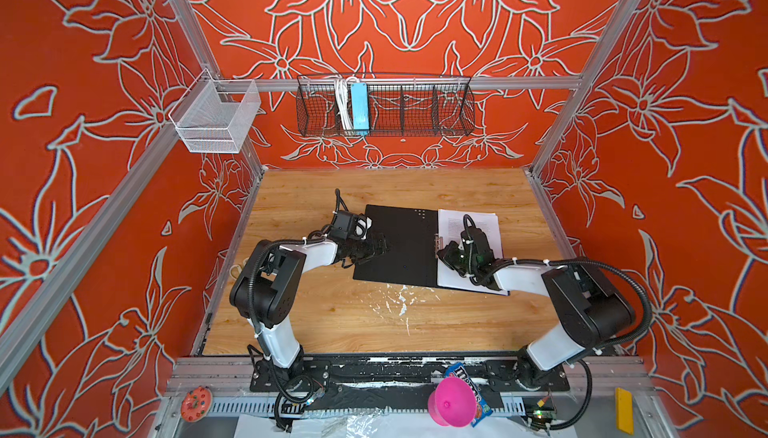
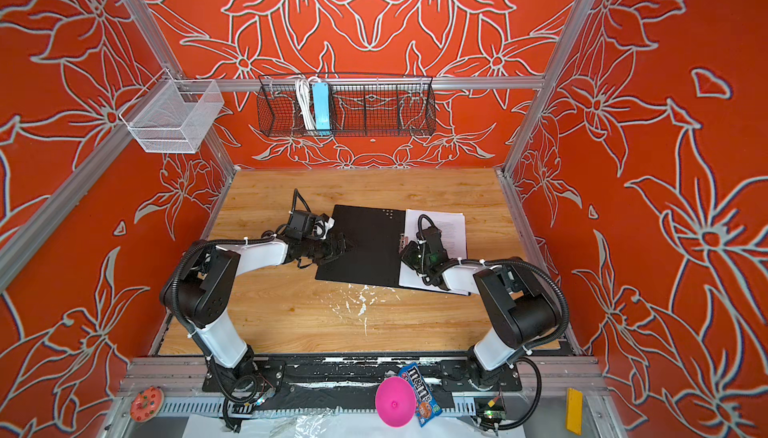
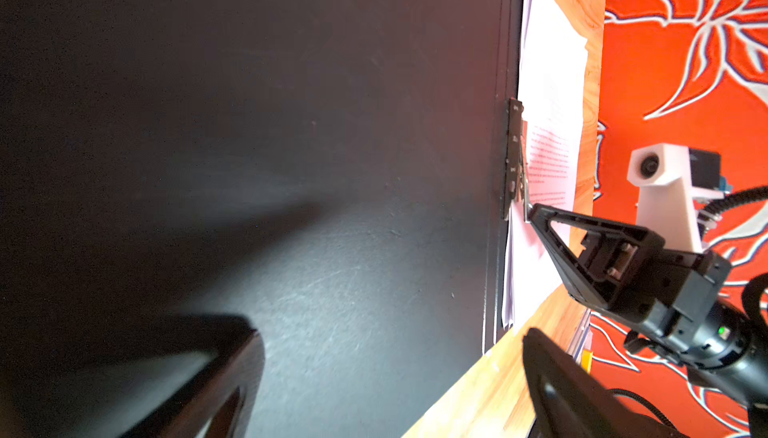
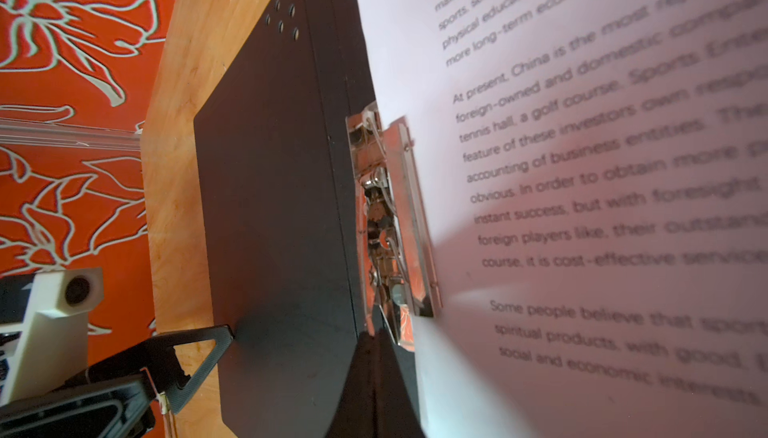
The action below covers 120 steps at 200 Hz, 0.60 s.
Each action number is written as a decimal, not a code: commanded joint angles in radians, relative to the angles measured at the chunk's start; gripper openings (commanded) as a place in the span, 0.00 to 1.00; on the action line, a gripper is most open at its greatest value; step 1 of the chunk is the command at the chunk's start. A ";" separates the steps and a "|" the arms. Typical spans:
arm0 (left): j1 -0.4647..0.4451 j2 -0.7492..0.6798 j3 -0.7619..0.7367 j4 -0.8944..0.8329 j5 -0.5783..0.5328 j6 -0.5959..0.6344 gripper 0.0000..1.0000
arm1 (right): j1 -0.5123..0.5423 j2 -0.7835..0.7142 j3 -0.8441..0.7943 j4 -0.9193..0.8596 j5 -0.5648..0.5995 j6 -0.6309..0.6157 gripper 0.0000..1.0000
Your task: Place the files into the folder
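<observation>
Pink cone [image 1: 451, 400] up front; behind it an open folder [image 1: 399, 249] lies flat on the wooden table [image 1: 332, 319].
Papers [image 1: 482, 220] cover the folder's right half, beside the metal clip [image 4: 390, 224]; left gripper [image 1: 378, 247] spread wide over its left edge, right gripper [image 3: 538, 213] pinched shut at the clip.

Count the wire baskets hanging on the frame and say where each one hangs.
2. A white mesh basket hangs at the left end of the back rail. A long black wire basket hangs along the middle of that rail and holds a light-blue power strip. No others show.
</observation>
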 commanded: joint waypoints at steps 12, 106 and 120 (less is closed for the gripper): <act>-0.002 0.063 -0.034 -0.142 -0.102 0.009 0.97 | -0.007 0.014 -0.066 -0.269 0.172 -0.046 0.00; -0.004 0.082 -0.014 -0.181 -0.145 0.013 0.97 | -0.004 0.158 -0.110 -0.214 0.235 -0.055 0.00; -0.008 0.090 -0.004 -0.192 -0.151 0.019 0.97 | 0.000 0.176 -0.123 -0.189 0.232 -0.050 0.00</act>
